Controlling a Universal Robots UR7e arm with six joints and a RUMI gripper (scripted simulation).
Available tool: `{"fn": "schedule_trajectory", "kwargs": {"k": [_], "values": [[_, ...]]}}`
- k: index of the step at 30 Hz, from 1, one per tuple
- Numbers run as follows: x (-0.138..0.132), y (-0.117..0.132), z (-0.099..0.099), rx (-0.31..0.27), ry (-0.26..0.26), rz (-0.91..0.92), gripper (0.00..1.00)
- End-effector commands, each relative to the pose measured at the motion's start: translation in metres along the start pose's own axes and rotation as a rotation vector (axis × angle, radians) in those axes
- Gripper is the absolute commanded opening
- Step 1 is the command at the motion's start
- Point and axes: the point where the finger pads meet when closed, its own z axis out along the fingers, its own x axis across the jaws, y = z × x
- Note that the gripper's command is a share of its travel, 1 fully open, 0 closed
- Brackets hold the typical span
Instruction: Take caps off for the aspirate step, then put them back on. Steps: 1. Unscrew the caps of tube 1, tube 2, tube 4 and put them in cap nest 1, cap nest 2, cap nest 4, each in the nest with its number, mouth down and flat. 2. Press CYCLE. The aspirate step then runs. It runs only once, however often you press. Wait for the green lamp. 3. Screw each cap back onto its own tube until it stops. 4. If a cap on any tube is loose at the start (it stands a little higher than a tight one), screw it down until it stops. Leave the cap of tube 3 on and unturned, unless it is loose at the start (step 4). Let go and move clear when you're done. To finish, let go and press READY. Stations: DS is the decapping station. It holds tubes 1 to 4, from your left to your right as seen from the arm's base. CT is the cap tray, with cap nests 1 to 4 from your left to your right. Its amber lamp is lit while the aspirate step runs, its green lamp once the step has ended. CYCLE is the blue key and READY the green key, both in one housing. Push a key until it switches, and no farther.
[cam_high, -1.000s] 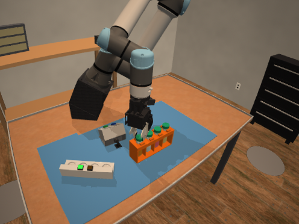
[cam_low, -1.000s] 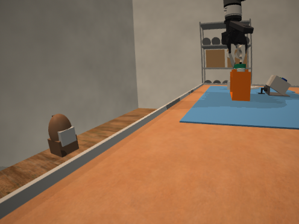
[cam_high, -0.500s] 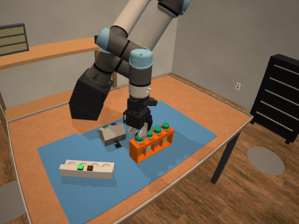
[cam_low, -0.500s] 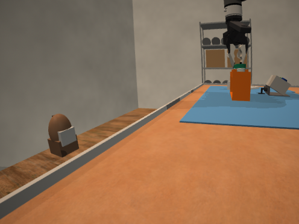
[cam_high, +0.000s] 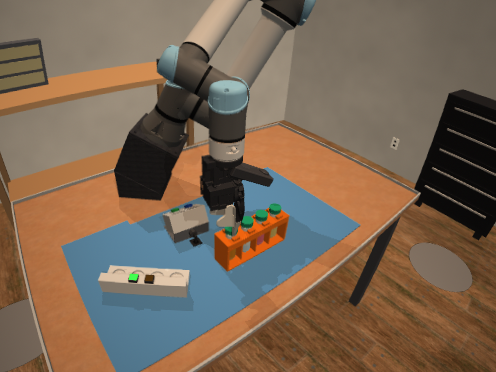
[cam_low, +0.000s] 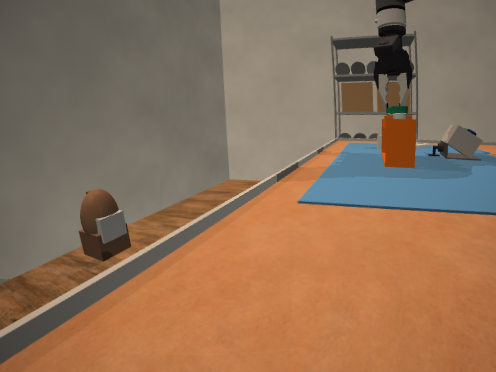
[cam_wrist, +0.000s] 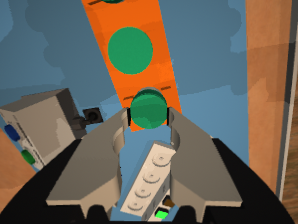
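A: What is held by the pincer (cam_wrist: 148, 116)?

B: It is clamped on the green cap (cam_wrist: 148, 111) of the end tube in the orange decapping station (cam_high: 250, 245); the cap is seated on its tube. On the cap tray (cam_high: 145, 284) the green lamp (cam_high: 133, 277) is lit and the nests appear bare, so a screwing-down step is judged to be in hand.

A: How should it be done well?

B: The wrist should be kept plumb over the tube and turned until the cap stops, with no side load.

A: And the room around it?

B: The neighbouring cap (cam_wrist: 130, 50) lies close behind the fingers. The key housing (cam_high: 186, 222) stands near on one side. Open blue mat (cam_high: 310, 225) is left toward the worktop (cam_high: 350, 165) edge.
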Motion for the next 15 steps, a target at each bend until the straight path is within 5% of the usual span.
{"fn": "schedule_trajectory", "kwargs": {"k": [1, 9, 10, 15], "values": [[0.0003, -0.0003, -0.0002, -0.021, 0.003, 0.228, 0.00], [0.0003, -0.0003, -0.0002, -0.021, 0.004, 0.276, 0.00], [0.0003, -0.0003, -0.0002, -0.021, 0.004, 0.276, 0.35], [0.0003, -0.0003, -0.0002, -0.021, 0.004, 0.276, 0.35]]}}
